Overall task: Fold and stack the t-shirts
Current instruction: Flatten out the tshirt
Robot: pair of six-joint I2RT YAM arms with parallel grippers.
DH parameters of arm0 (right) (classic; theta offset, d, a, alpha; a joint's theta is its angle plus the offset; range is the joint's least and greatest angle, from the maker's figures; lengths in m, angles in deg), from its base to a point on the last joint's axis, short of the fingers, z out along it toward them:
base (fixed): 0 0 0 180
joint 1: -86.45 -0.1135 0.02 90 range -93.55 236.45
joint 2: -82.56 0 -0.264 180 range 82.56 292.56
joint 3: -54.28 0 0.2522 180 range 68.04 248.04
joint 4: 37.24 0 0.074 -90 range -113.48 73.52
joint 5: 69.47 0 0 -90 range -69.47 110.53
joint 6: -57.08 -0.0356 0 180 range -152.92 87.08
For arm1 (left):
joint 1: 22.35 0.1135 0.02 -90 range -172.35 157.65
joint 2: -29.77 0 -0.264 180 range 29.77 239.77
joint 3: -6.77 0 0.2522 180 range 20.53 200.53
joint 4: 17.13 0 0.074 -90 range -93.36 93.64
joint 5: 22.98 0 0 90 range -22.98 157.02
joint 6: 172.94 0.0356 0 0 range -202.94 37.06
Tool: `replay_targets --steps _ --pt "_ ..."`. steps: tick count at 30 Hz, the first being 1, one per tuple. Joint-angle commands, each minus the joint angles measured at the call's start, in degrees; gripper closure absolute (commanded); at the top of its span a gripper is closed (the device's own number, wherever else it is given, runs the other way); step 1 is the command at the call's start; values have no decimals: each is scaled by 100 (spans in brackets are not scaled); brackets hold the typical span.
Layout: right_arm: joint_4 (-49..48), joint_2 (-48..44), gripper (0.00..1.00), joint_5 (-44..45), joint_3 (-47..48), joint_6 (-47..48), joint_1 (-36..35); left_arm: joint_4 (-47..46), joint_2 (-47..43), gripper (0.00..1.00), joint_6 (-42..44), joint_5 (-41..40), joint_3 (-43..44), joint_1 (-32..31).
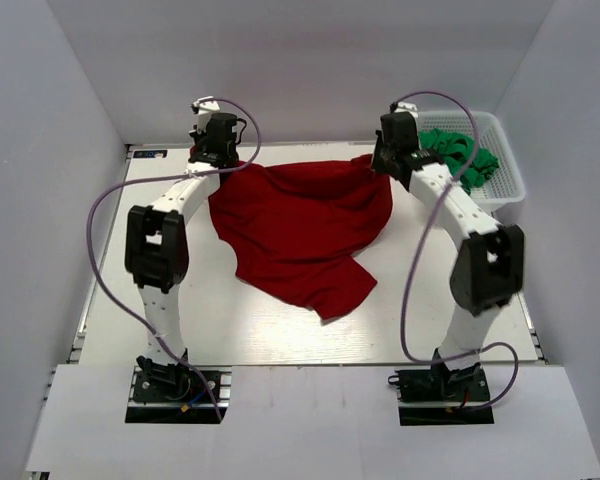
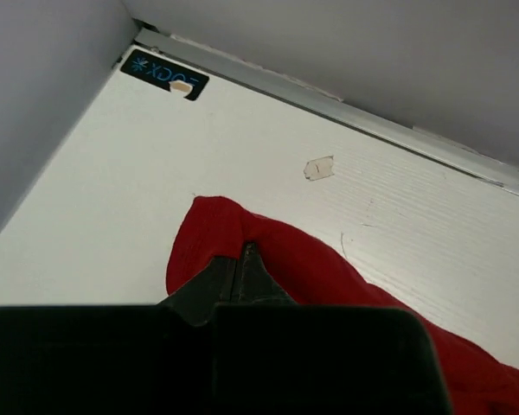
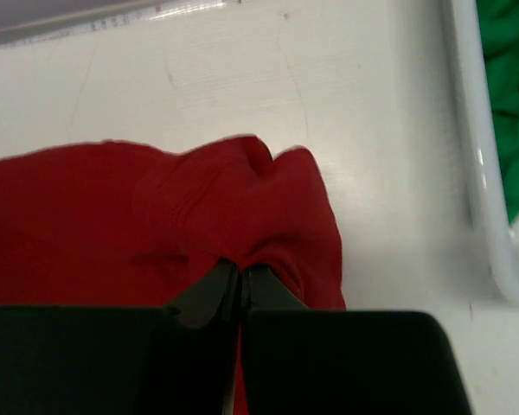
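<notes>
The deep red t-shirt lies spread and rumpled across the middle of the white table. My left gripper is shut on its far left corner, seen as a red fold around the closed tips in the left wrist view. My right gripper is shut on its far right corner, the tips pinching cloth. Bright green t-shirts lie bunched in the white lattice basket at the far right; they also show in the right wrist view.
Grey walls enclose the table on the left, back and right. A black label sits at the table's far left corner, and a scrap of tape lies beyond the left gripper. The basket's rim stands just right of the right gripper.
</notes>
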Motion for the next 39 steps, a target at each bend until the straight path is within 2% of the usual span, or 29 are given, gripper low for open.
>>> replay_targets --steps 1,3,5,6,7,8,9,11,13,14,15,16,17,18,20,23,24,26,27,30,35,38,39 --pt "-76 761 100 -310 1112 23 144 279 349 100 -323 238 680 123" --pt "-23 1543 100 -441 1422 68 232 350 796 100 -455 406 1058 272" --pt "30 2260 100 -791 2142 129 337 577 1061 60 -525 608 1452 324" --pt "239 2431 79 -906 2335 173 372 648 1176 33 -526 687 1577 325" --pt "389 2589 51 -1029 3033 147 408 840 1360 1 -526 757 1708 325" --pt "521 2852 27 -1266 3284 138 443 972 1414 0 -526 810 1971 325" --pt "775 2994 10 -1468 3634 69 469 1095 1414 0 -595 811 2078 325" --pt "707 2768 10 -1479 3202 111 443 1377 1345 0 -596 889 2132 325" --pt "296 1998 10 -1461 2639 278 408 1631 1169 0 -815 1072 2132 325" --pt "198 1784 10 -1496 1757 322 382 1903 1055 0 -877 1179 2079 325" --pt "32 1556 10 -1601 1487 323 390 2053 749 0 -1025 1415 1992 325" --pt "-92 919 10 -1654 1198 418 382 2185 572 0 -1105 1539 1686 325" --pt "-119 721 10 -1707 446 419 382 2334 370 0 -1175 1688 1448 325" --pt "-146 345 10 -1734 204 402 364 2336 142 0 -1176 1864 1150 264" --pt "-155 -159 10 -1769 -743 323 346 2266 -614 0 -1412 2058 114 150" --pt "-216 -1045 10 -2225 -1686 253 346 2117 -1534 0 -1800 3058 -1275 149" --pt "-260 -1161 10 -2330 -2315 244 329 1881 -1739 0 -1800 3591 -1601 149" --pt "-269 -1529 10 -2463 -2671 183 294 1634 -2091 0 -1931 4130 -2463 27" --pt "-304 -1609 10 -2507 -3090 165 285 1407 -2371 0 -1993 4533 -2709 26" --pt "-532 -1874 10 -2875 -3723 -11 153 1133 -2619 0 -2213 4835 -3483 -254" --pt "-902 -1831 10 -3219 -4360 -257 -136 781 -2392 0 -2380 5072 -3792 -562" --pt "-779 -1654 10 -3088 -4378 -240 -400 788 -2111 0 -2380 4995 -3688 -676" --pt "-709 -1576 10 -2504 -4352 -292 -479 876 -2110 0 -2380 4890 -3556 -677"
